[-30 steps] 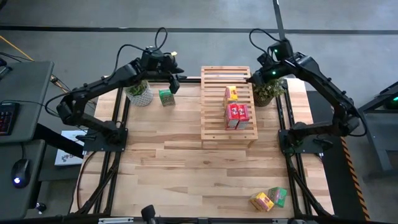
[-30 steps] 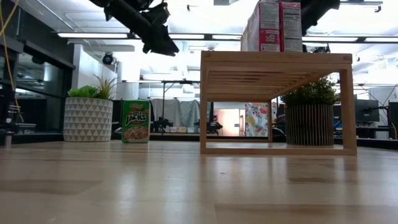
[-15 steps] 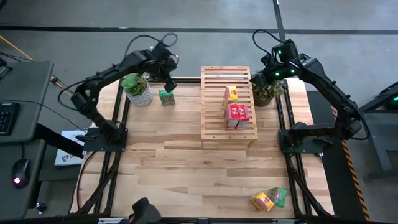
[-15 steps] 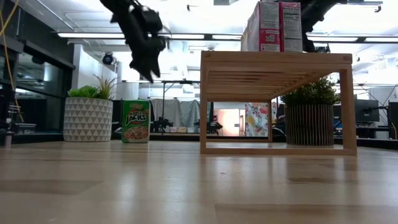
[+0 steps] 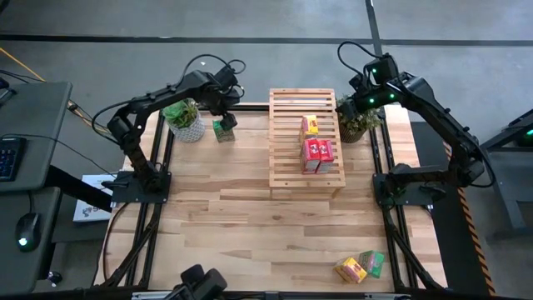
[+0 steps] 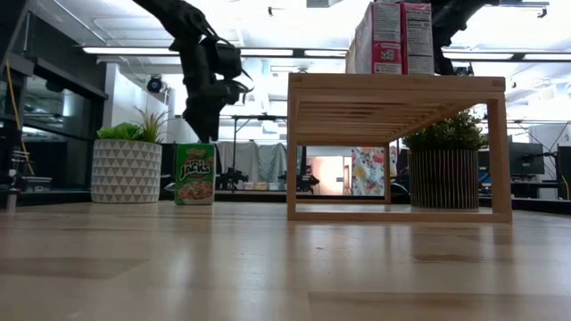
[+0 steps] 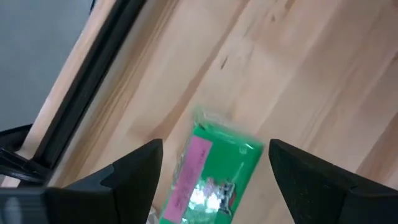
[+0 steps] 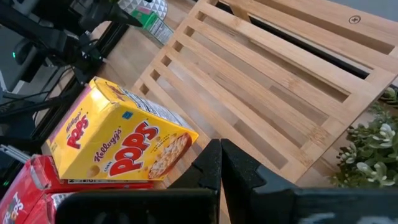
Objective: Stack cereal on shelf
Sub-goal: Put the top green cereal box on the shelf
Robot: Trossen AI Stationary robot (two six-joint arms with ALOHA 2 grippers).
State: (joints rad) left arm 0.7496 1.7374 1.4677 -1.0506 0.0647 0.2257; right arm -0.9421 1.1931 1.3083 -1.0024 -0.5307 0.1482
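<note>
On the table (image 5: 250, 217), the left end effector (image 5: 221, 115) hangs wide open and empty directly above the green cereal box (image 5: 222, 130), suggesting pickup is underway, needing descent, closure, then transfer to the shelf (image 5: 283, 171).

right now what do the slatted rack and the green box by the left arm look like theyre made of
Light slatted rectangular rack: looks like unfinished pale wood, with visible grain on the parallel slats and a matte surface. Small green rectangular cereal box: apparently printed cardboard, with sharp folded edges, printed lettering and a slight sheen on its top in the left wrist view.
</note>
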